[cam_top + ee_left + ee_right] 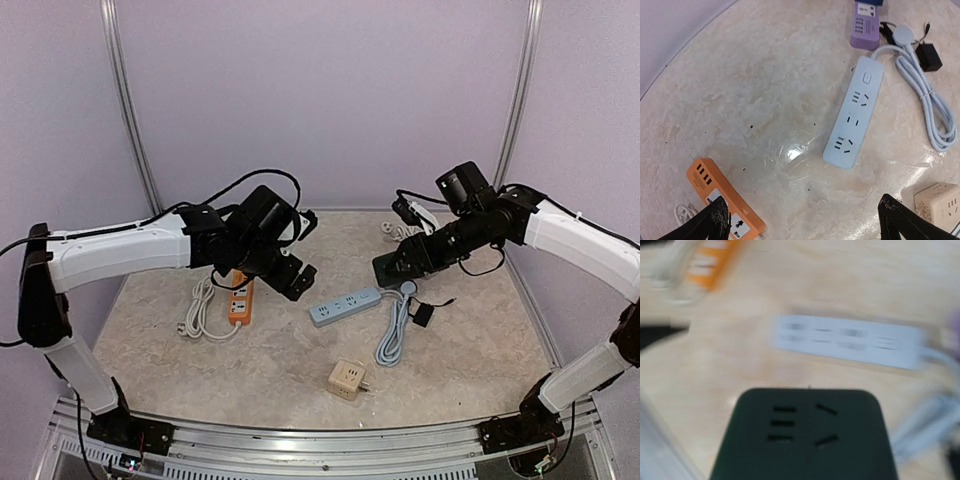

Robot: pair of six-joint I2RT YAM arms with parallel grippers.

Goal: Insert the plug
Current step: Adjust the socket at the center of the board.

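Counter (480,345) room is crowded: the left end effector (807,225) is spread wide and empty by an orange strip (722,195); the right end effector (404,262) appears, through blur, to pinch a dark power strip (805,435). A light blue power strip (855,120) lies between, its plug (903,35) beside a purple strip (866,27). That plug should be gripped squarely, the coiled cable (935,115) and black adapter (929,56) being avoided.

we're looking into a robot lab test booth, lilac wall panels (330,90) joined by silver metal posts (128,110), a beige marble-patterned tabletop (470,350), and a slotted aluminium rail (330,437) at the near edge carrying a white-and-black left arm (120,250) and its matching right arm (580,240).
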